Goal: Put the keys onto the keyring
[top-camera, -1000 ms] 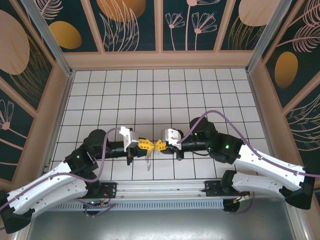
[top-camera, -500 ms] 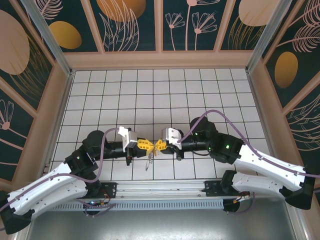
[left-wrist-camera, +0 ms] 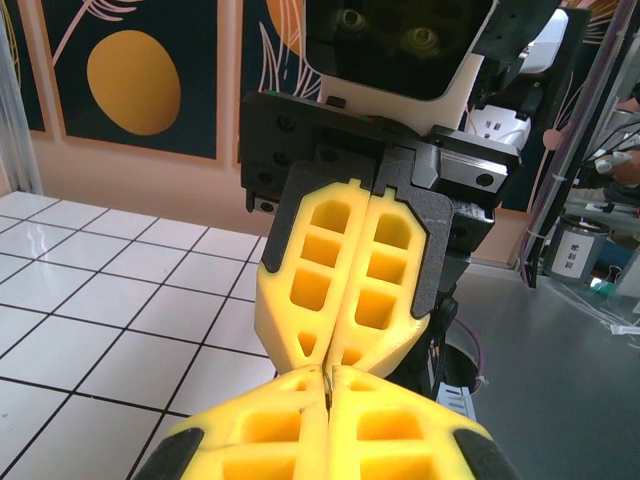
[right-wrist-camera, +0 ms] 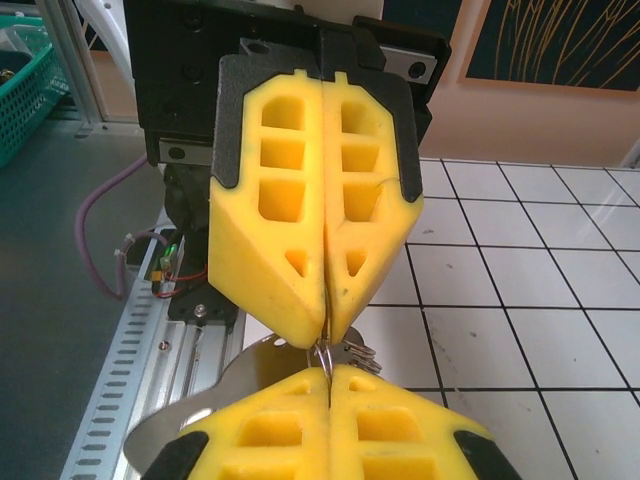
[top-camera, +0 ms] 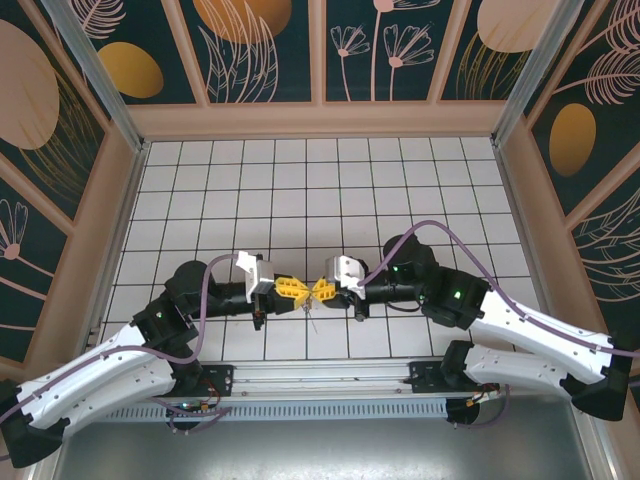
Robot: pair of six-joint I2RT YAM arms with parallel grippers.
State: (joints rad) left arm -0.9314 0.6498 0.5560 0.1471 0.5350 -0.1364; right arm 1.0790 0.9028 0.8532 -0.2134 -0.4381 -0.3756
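Tip to tip above the near edge of the surface (top-camera: pixel 400 180): left claw (top-camera: pixel 300 291) and right claw (top-camera: pixel 316 291), both pinched tight on the keyring (right-wrist-camera: pixel 322 353); keys (right-wrist-camera: pixel 358 352) hanging beneath.

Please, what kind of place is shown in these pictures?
Probably a robot test cell in a lab: the left arm and right arm bolted to a rail, a white gridded table, and leaf-pattern wall panels in a metal frame.
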